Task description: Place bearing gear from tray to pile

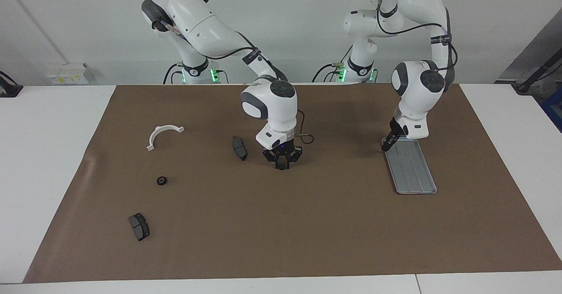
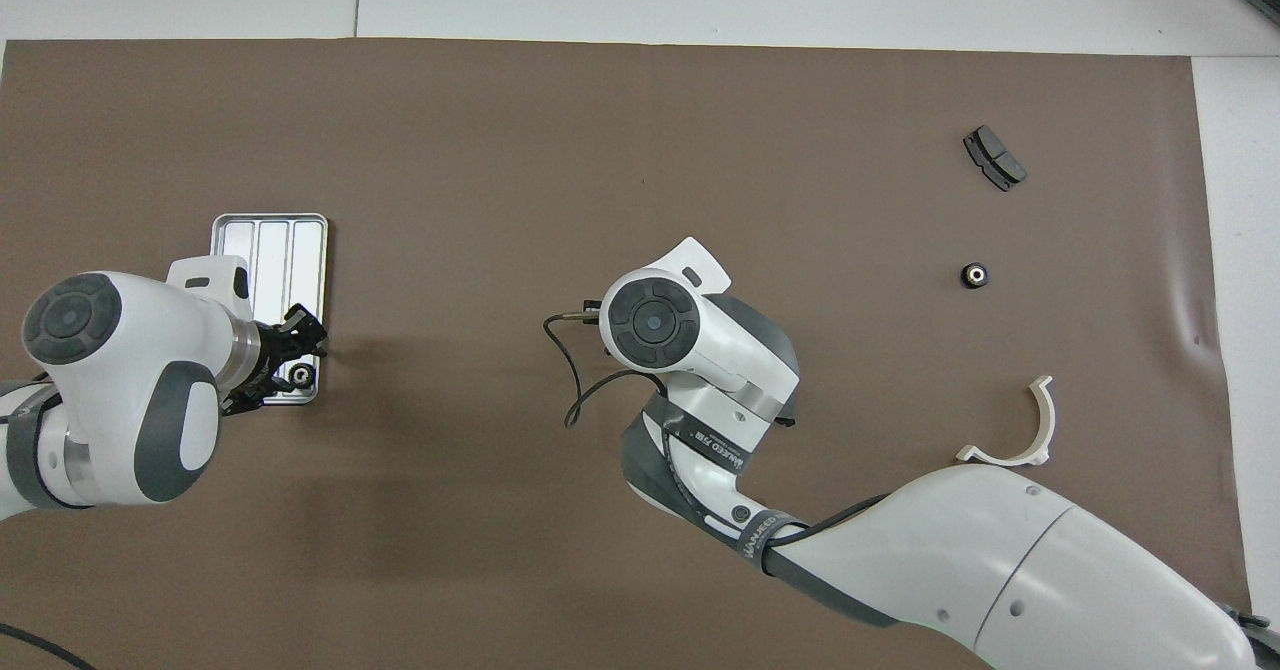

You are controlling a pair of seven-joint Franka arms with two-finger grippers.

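1. Right claw (image 1: 281,166): low at mid-bench on the brown mat (image 1: 307,224), fingertips clenched on a small dark bearing gear (image 1: 280,167). In the overhead view the wrist hides it.
2. Left claw (image 1: 388,144): down at the corner of the tray (image 1: 412,171) nearest the robots, over a second bearing gear (image 2: 298,374) that sits in that corner. Cannot tell whether the fingers are released or gripping it.
3. Tray: at the left arm's end of the mat, long side running away from the robots. Apart from that one gear, the ridged floor shows bare.
4. Pile parts are spread out at the right arm's end:
   - white half-ring bracket (image 1: 163,135), nearest the robots
   - third bearing gear (image 1: 161,181), lying free on the mat, farther from the robots than the bracket
   - dark brake pad (image 1: 138,226), farthest from the robots
5. Second brake pad (image 1: 239,148): just beside the right claw, toward the right arm's end, not touching it.
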